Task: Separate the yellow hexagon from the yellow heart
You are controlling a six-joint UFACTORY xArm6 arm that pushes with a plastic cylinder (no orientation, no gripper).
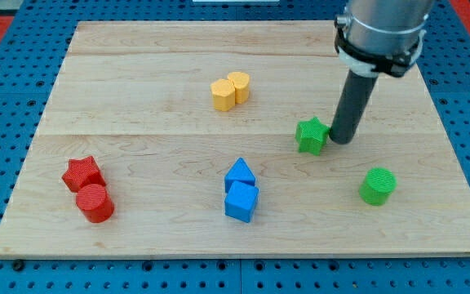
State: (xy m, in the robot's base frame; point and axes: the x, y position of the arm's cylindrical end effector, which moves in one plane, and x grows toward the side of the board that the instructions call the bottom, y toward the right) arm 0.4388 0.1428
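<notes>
The yellow hexagon (223,95) and the yellow heart (239,85) sit touching each other near the board's upper middle, the heart up and to the right of the hexagon. My tip (340,140) rests on the board well to their lower right, right beside the green star (312,135) on its right side.
A green cylinder (378,185) lies at the lower right. Two blue blocks (240,175) (241,201) touch at the lower middle. A red star (82,173) and a red cylinder (95,202) touch at the lower left. The wooden board (137,82) sits on a blue surface.
</notes>
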